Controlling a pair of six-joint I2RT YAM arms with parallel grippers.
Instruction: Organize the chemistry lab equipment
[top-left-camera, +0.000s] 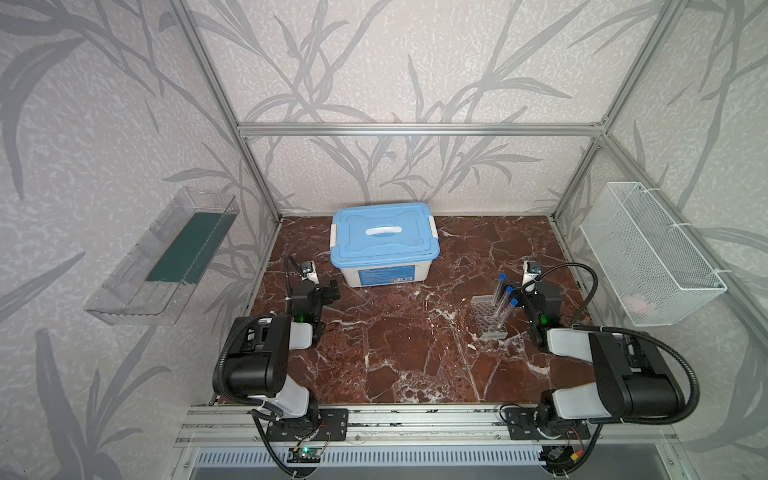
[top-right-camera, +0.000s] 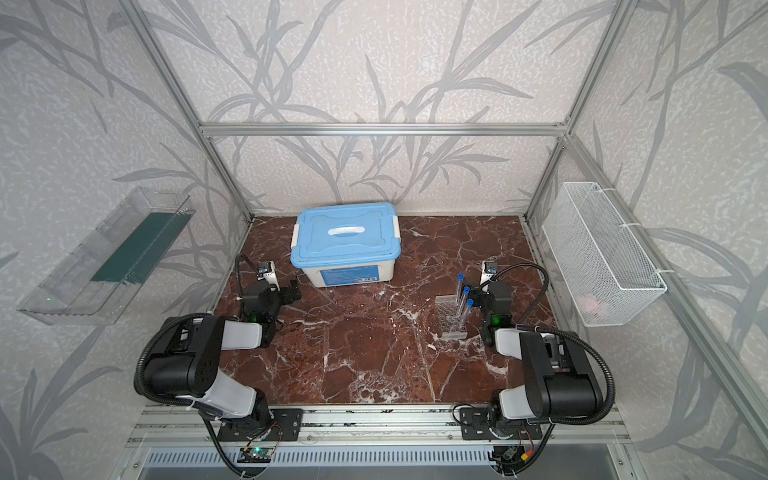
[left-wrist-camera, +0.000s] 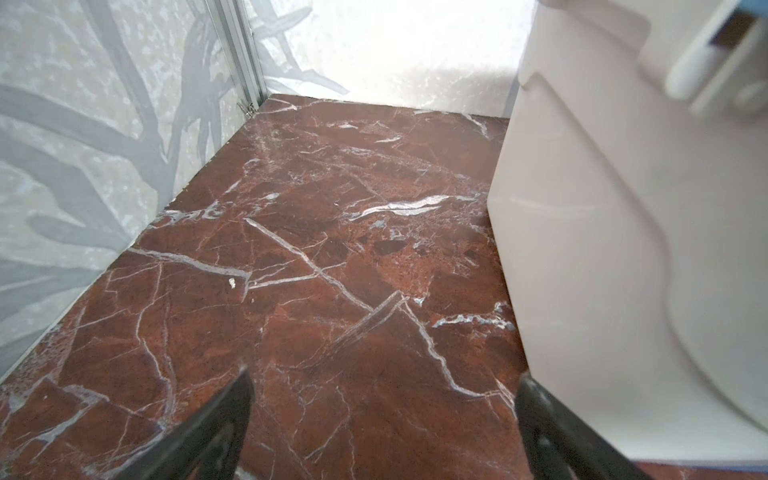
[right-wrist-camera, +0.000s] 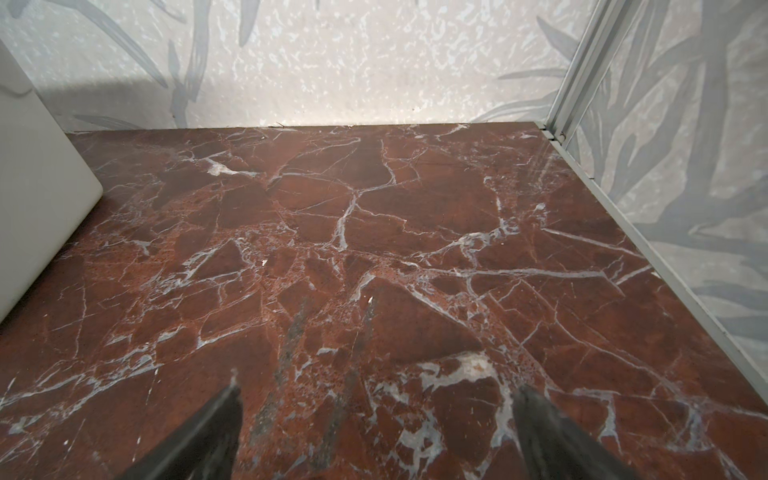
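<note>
In both top views a brown stone counter (top-left-camera: 415, 357) fills the lower middle of the frame. A clear rack (top-left-camera: 484, 316) sits on it at the middle right. Three long clear tubes (top-left-camera: 509, 316) with blue caps stand in the rack and lean a little. The right claw (top-left-camera: 523, 292) is just to the right of the tubes. I cannot tell if it touches them. The left claw (top-left-camera: 333, 291) is at the middle left, near the lower left corner of a white box (top-left-camera: 376, 276). The box sits at the upper middle of the counter, and its blue lid (top-left-camera: 384, 241) is on. A clear tray (top-left-camera: 124, 291) hangs on the wall at the left. A white wire basket (top-left-camera: 652, 253) hangs on the wall at the right.

In the left wrist view two dark fingers (left-wrist-camera: 220, 419) stick up from the bottom edge. They are far apart, with only bare counter between them, so the left claw is wide and holds nothing. The white box fills the right side of the frame, close to one finger.

In the right wrist view two dark fingers (right-wrist-camera: 552, 432) also stick up from the bottom edge. They are far apart over bare counter, so the right claw is wide and holds nothing. A bit of the white box shows at the left edge.
</note>
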